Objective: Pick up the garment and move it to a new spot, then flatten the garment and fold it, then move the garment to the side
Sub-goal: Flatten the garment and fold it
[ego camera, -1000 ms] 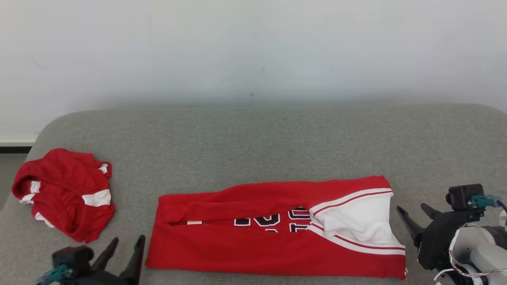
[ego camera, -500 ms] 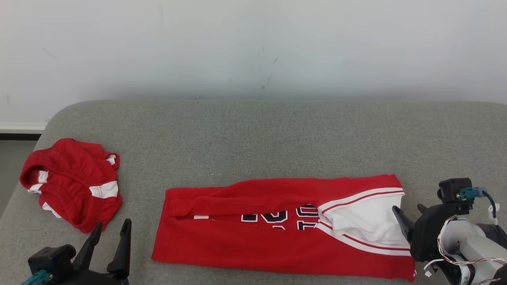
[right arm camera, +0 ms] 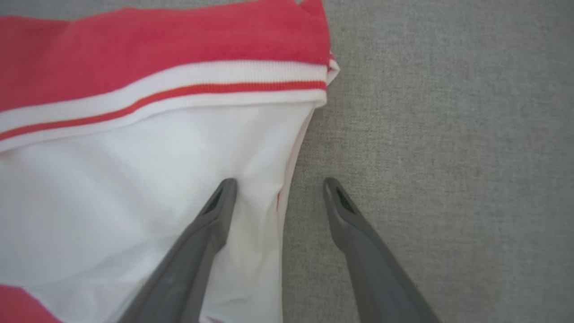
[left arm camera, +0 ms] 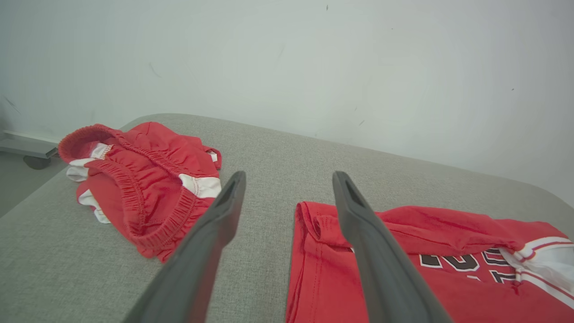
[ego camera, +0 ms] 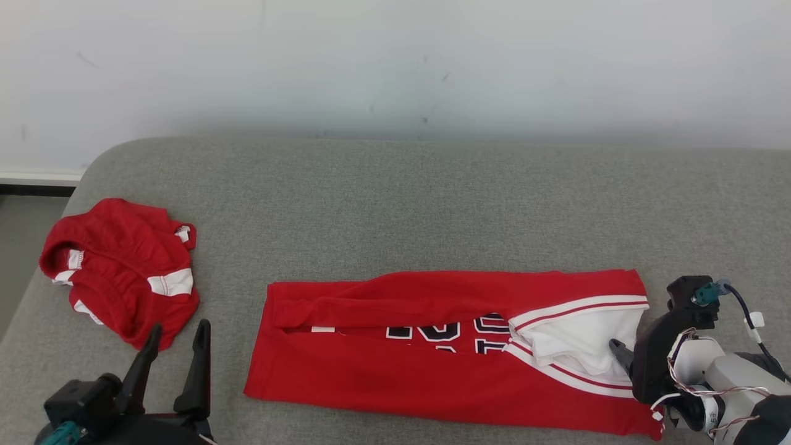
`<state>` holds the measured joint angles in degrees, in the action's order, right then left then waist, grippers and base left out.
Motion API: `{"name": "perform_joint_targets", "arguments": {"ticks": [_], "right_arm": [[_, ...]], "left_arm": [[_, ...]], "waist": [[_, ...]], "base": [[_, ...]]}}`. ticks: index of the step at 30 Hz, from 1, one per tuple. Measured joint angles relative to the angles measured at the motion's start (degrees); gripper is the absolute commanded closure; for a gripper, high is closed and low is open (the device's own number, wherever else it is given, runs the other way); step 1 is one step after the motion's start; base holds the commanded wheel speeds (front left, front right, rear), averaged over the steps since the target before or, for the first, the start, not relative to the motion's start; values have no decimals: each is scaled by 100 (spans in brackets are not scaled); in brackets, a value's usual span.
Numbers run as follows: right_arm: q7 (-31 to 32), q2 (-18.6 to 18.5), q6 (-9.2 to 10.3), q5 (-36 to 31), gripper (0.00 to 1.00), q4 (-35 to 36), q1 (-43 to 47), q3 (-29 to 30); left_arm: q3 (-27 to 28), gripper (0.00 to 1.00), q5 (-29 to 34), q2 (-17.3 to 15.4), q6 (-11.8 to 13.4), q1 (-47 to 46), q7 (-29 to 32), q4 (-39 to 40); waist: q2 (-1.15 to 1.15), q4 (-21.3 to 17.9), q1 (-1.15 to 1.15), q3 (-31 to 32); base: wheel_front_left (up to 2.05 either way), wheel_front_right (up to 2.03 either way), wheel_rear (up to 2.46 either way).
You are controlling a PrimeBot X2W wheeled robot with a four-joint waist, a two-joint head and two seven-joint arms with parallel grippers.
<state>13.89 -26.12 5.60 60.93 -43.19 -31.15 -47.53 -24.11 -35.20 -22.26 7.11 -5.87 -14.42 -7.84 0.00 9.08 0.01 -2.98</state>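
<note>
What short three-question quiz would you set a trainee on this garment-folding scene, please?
1. True or false: the right end effector is shut on the jersey.
2. The red shorts lie: A) left of the jersey, B) on top of it, C) right of it.
3. Fill in: one finger of the right end effector is over the jersey's ___ panel, the other over the grey cushion.
Key: 1 false; 2 A; 3 white.

Bare grey cushion (ego camera: 432, 204) lies free between the folded red jersey (ego camera: 383, 383) and the wall (ego camera: 395, 62) behind, and a narrower bare strip runs between the jersey's left edge and the crumpled red shorts (ego camera: 117, 272) by the cushion's left end
</note>
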Motion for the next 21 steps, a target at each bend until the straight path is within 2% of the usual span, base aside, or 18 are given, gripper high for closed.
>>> {"name": "perform_joint_targets", "arguments": {"ticks": [4, 5, 6, 7, 8, 15, 21], "right_arm": [[416, 40, 0, 0, 0, -176, -168, -145], [502, 38, -4, 0, 15, -225, -203, -175], [575, 40, -9, 0, 51, -267, -231, -194], [621, 43, -46, 0, 68, -278, -255, -207], [645, 55, -89, 4, 100, -281, -274, -203], [797, 143, -269, 88, 100, -366, -352, -179], [751, 140, -330, 99, 100, -501, -563, -143]], "left_arm": [[85, 0, 168, 90, 0, 116, 0, 91], [103, 0, 190, 96, 0, 120, 0, 102], [125, 0, 222, 110, 0, 120, 0, 118], [155, 0, 235, 132, 0, 121, 0, 123], [180, 0, 252, 148, 0, 124, 0, 132], [326, 0, 350, 226, 0, 315, -1, 196], [478, 0, 489, 252, 0, 364, -1, 292]], "waist": [[0, 36, -1, -36], [0, 43, -1, -43], [0, 50, -1, -49], [0, 53, -1, -52], [0, 54, -1, -52], [0, 41, -1, -68], [0, -44, -1, -98]], "base": [[0, 0, 0], [0, 0, 0], [0, 0, 0], [0, 0, 0], [0, 0, 0], [0, 0, 0], [0, 0, 0]]}}
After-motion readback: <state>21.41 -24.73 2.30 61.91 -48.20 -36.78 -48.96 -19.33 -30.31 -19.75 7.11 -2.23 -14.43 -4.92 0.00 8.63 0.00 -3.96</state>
